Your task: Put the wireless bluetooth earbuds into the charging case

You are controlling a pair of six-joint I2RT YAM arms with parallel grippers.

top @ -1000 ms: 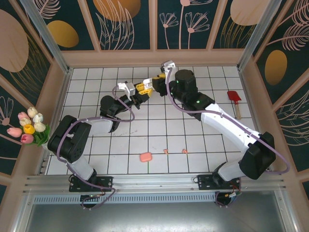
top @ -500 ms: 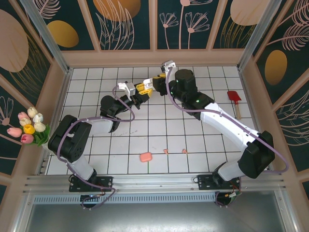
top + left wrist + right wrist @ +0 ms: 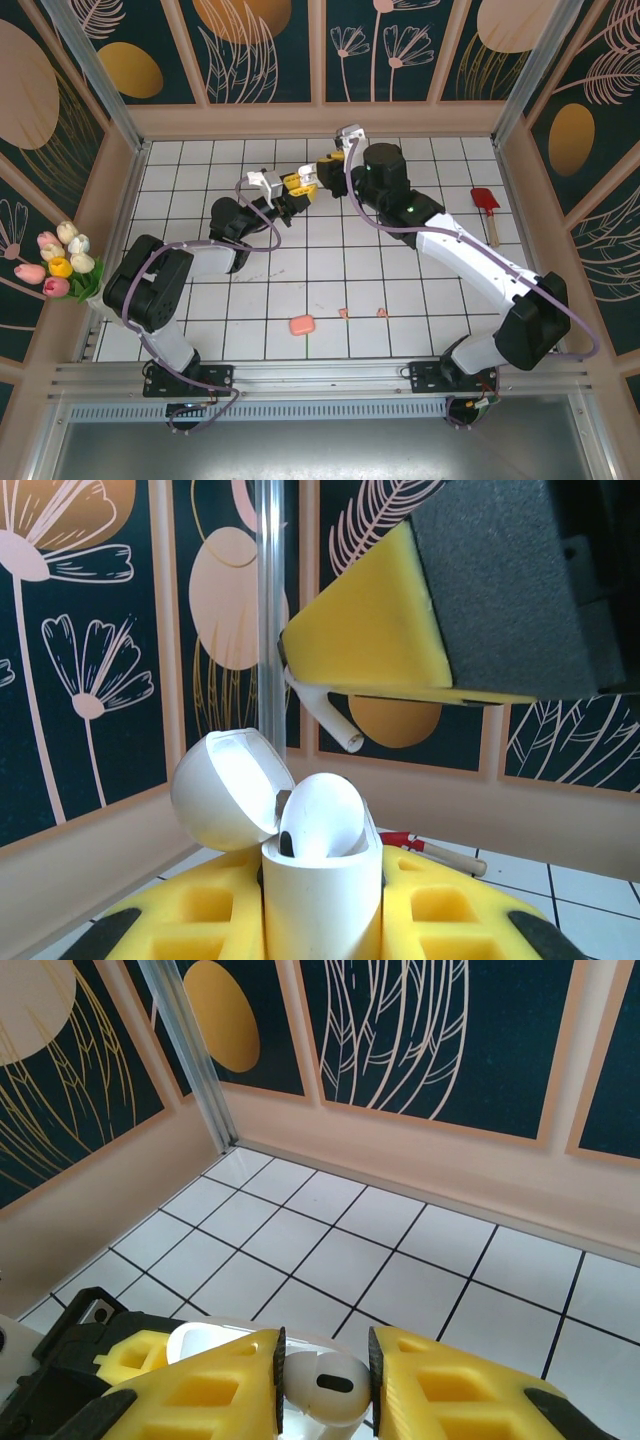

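Top external view, nearest first: at 6 o'clock on the desk a salmon-pink case is being left closed, with the pink earbuds lying loose on its 3 o'clock side, near but apart. Farther in, towards 12 o'clock, both arms are being held almost tip to tip above the tiles. The left end effector is being pressed onto a white charging case, whose lid is swung open; one white earbud appears to be seated inside. The right end effector is pinching a second white earbud by its head, with the stem hanging down just above the open case. Farther out, at 3 o'clock, a red spatula is lying well apart.

The earbud is judged to be light, hard and glossy, so slipping or twisting between the foam pads is likely. A hold on the head is judged best, leaving the stem free for its socket. The case is best gripped on its body, clear of the hinge.
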